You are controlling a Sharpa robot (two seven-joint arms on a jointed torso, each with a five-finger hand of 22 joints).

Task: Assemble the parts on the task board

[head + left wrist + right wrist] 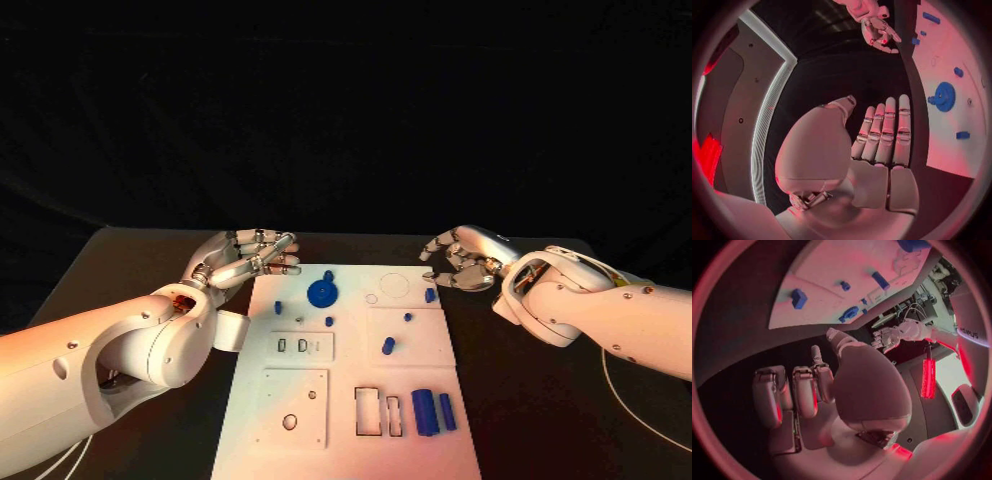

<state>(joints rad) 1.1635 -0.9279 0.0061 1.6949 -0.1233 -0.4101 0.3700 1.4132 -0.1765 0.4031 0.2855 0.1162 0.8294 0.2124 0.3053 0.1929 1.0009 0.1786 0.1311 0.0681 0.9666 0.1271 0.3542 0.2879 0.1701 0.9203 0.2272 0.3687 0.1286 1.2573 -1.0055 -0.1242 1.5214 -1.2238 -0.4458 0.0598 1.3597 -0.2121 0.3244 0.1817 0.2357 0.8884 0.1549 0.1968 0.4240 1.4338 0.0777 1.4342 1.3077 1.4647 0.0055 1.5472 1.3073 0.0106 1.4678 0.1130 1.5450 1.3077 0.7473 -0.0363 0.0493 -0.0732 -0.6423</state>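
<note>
The white task board (346, 400) lies in the middle of the black table. A blue gear (323, 292) sits near its far left, with several small blue parts such as a peg (387, 346) scattered around it. Two long blue blocks (433, 411) stand at the near right. My left hand (248, 255) hovers off the board's far left corner, fingers (886, 132) straight and holding nothing. My right hand (459, 258) hangs over the far right corner with its fingers loosely bent and nothing in them. The gear (944, 96) also appears in the left wrist view beside the hand.
Rectangular and round cutouts (378, 410) open in the board's near half. Bare black table (534, 420) lies on either side of the board. The board's edge (817, 315) runs close past my right hand (817, 390).
</note>
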